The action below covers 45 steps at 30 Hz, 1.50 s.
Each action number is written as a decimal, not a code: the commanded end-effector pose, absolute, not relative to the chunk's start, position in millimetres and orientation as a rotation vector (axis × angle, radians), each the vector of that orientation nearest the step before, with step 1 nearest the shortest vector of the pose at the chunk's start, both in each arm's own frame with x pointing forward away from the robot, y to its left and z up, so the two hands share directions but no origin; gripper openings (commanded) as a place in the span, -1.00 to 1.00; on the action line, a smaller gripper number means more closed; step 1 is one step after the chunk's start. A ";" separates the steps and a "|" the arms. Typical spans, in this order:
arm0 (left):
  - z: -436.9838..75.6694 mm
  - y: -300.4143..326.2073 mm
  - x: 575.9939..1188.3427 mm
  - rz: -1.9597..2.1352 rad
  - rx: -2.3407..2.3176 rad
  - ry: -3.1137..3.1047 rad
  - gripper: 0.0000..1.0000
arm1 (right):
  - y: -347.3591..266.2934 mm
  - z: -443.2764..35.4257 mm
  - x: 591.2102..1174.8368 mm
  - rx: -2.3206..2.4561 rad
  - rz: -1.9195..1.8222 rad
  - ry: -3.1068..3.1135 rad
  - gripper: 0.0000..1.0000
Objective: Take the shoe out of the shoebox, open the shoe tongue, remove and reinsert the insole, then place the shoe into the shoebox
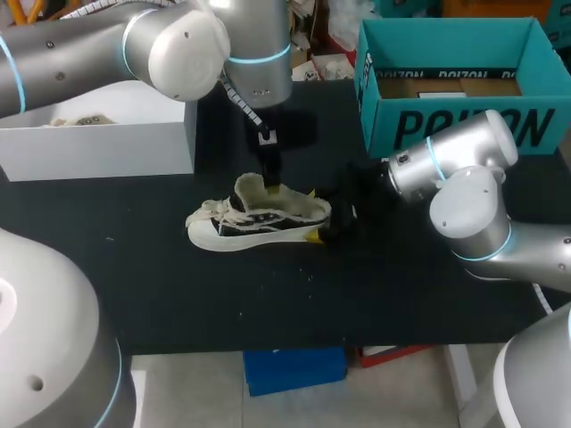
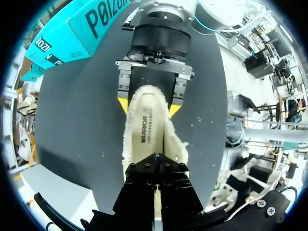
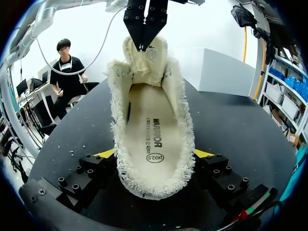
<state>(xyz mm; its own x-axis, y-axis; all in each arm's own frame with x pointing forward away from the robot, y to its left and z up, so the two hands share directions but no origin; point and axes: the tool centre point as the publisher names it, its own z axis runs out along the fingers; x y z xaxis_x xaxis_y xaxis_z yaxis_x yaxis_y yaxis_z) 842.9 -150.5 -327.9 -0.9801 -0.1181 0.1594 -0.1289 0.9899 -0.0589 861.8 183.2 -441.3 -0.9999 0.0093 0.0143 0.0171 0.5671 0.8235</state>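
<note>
On the black table (image 1: 134,294), the left gripper (image 1: 270,183) hung with its fingers pinched together on the upright fleecy tongue (image 3: 144,60) of the shoe (image 1: 259,218), which lay mid-table, its heel clamped from both sides by the right gripper (image 1: 314,214), well short of the teal shoebox (image 1: 455,129).

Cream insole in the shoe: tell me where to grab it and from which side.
Probably its heel end, from above: the cream printed insole lies flat in the fleece-lined white shoe, uncovered there, since the left pincer holds the fleecy tongue up; the right pincer clamps the heel outside.
</note>
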 end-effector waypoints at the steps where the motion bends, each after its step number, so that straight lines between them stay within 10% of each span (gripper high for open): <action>1: -343.8 -153.3 849.6 0.106 0.197 -2.953 -1.00 | 182.5 -442.6 862.8 -0.025 -1.455 -2.775 -1.00; 45: -403.7 -155.0 818.5 0.039 0.269 -2.841 -1.00 | 182.5 -442.6 862.8 -0.025 -1.455 -2.775 -1.00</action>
<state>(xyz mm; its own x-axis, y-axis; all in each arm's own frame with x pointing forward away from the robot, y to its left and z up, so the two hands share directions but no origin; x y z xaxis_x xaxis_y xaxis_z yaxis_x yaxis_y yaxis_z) 819.0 -153.6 -401.2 -0.9415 -0.1792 0.2854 -0.1876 0.9822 -0.0022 861.8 183.2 -441.3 -0.9999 0.0091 0.0143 0.0170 0.5671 0.8235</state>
